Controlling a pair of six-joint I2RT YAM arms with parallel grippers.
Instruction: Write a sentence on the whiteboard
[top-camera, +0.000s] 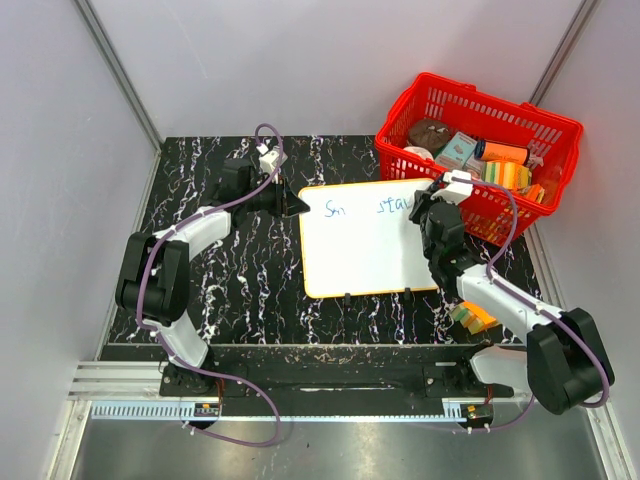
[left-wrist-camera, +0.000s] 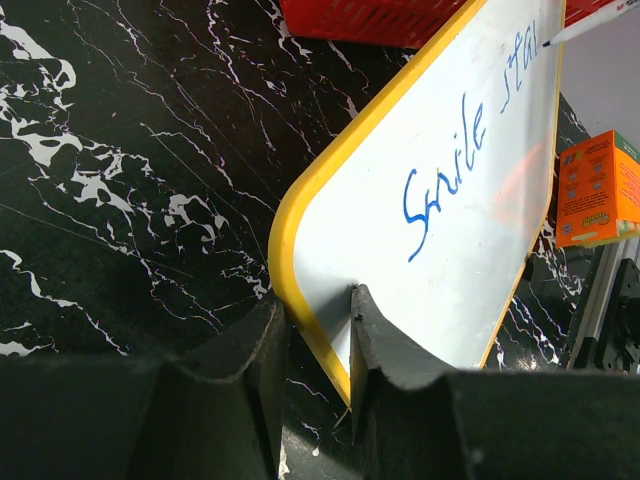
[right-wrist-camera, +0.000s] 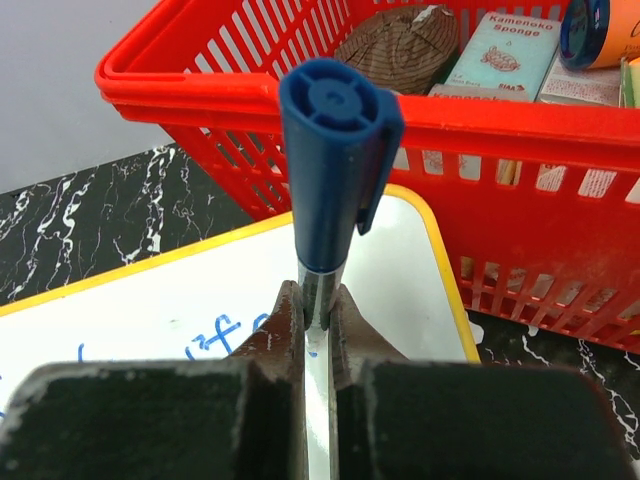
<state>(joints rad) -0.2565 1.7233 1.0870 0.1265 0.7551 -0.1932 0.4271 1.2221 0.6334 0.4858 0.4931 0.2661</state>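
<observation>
**Top view.** Whiteboard (top-camera: 365, 250) tilted up, its far edge well above the dark marbled table (top-camera: 230, 290), between the two arms, far right corner just beside the red basket (top-camera: 440, 82). Sentence (left-wrist-camera: 450, 175) in blue along the far edge, not yet complete: "Smile" at the left, then the start of a second word reaching close to the right frame. Rest of the white surface unmarked.

**Left jaws.** Closed on the whiteboard's yellow frame by the far left corner, one finger on each side of the edge, as an anchor against sliding.

**Right jaws.** Pinched tight on the slim barrel of the marker (right-wrist-camera: 335, 150), blue cap on its rear end toward the wrist camera, tip on the board at the end of the second word.

**Hazards, as judged from this position.**
- (a) Scant room on the first line. Any further stroke to the right is likely to run onto the frame or bring the arm against the basket, hence the need for a new line nearer the arms.
- (b) Narrow hold on a smooth round barrel. Excess pressure is apt to tilt or slide the marker and break the stroke.
- (c) Fresh ink close by the right jaws, with smearing possible on a low pass over the words.
- (d) Board held at one corner only, so pivoting about that corner under sideways pen drag, with skewed lettering as the result.
</observation>
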